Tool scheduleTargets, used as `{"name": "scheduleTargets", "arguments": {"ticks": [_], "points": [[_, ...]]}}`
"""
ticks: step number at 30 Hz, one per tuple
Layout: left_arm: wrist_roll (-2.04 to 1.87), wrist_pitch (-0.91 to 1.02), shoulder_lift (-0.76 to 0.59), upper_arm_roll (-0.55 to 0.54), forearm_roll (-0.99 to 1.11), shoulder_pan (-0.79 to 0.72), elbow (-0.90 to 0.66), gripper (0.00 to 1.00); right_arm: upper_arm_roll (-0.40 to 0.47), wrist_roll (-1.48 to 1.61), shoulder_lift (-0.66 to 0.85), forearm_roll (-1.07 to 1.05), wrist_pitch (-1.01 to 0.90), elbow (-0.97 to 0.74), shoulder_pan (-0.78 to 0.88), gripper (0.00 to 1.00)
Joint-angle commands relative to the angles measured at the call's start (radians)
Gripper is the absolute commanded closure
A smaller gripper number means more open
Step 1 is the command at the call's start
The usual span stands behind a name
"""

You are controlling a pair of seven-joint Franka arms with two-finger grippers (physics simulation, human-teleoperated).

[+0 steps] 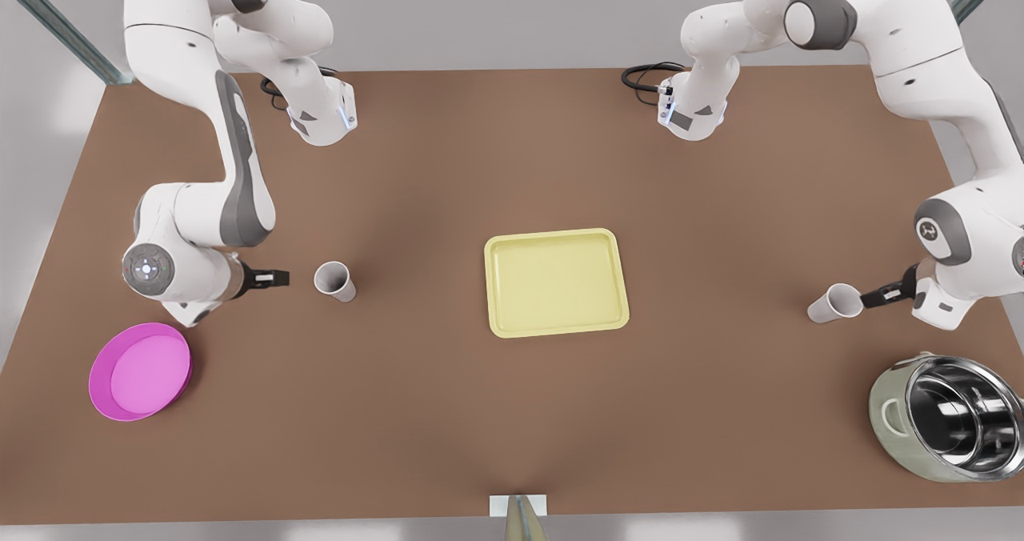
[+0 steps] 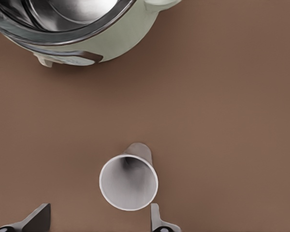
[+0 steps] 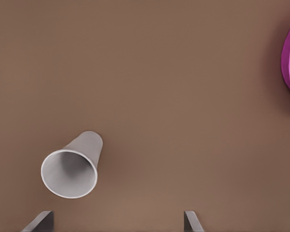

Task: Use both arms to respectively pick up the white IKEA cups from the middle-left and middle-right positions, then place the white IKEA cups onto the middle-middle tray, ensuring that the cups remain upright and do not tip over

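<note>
We see the left claw (image 1: pixel 874 294) spread wide at the front view's right, its fingertips (image 2: pixel 156 218) reaching one white cup (image 1: pixel 834 302) that stands upright on the brown tabletop (image 1: pixel 448 413), with the pale-green steel-lined pot (image 1: pixel 948 417) near at about 5 o'clock from the cup. The right claw (image 1: pixel 282 278) at the front view's left is likewise released, a little short of the other white cup (image 1: pixel 334 280), with the magenta bowl (image 1: pixel 140 371) at about 8 o'clock. We find the pale-yellow tray (image 1: pixel 556 282) between the two cups, well apart from both.
</note>
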State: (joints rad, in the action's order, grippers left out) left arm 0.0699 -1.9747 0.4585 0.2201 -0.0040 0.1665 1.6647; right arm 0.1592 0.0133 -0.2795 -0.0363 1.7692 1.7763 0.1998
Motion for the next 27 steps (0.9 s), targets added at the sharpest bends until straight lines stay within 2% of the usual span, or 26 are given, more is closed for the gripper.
{"name": "scheduleTargets", "arguments": {"ticks": [1,3,10,16,17,18,19,22,23,27], "points": [[0.242,-0.185,0.002,0.002,-0.001,0.002,0.066,0.00,0.000,-0.061,0.025,-0.007,0.185,0.060,0.003,0.00],[0.242,-0.214,-0.001,0.001,-0.002,0.005,0.125,0.00,0.000,-0.081,0.036,-0.010,0.232,0.110,0.018,0.00],[0.235,-0.251,0.051,0.004,-0.007,0.021,0.141,0.00,-0.001,-0.134,0.065,-0.010,0.487,0.321,0.086,0.00],[0.238,-0.254,0.106,0.004,-0.036,0.053,0.141,0.00,-0.001,-0.151,0.034,-0.011,0.538,0.353,0.089,0.00],[0.237,-0.254,0.109,0.004,-0.040,0.053,0.142,0.05,-0.001,-0.151,0.034,-0.011,0.539,0.364,0.087,0.00],[0.240,-0.254,0.120,0.004,-0.114,0.053,0.142,0.22,-0.001,-0.153,0.037,-0.014,0.559,0.388,0.086,0.00],[0.240,-0.254,0.129,0.004,-0.119,0.054,0.142,0.27,-0.001,-0.153,0.037,-0.023,0.578,0.405,0.089,0.00],[0.242,-0.248,0.129,0.004,-0.146,0.062,0.142,0.52,-0.001,-0.153,0.036,-0.022,0.584,0.414,0.090,0.00],[0.243,-0.247,0.129,0.004,-0.146,0.064,0.142,0.58,-0.001,-0.151,0.034,-0.022,0.587,0.419,0.090,0.00],[0.242,-0.242,0.098,-0.019,-0.146,0.042,0.139,0.70,-0.001,-0.150,0.002,-0.051,0.589,0.420,0.090,0.00]]}}
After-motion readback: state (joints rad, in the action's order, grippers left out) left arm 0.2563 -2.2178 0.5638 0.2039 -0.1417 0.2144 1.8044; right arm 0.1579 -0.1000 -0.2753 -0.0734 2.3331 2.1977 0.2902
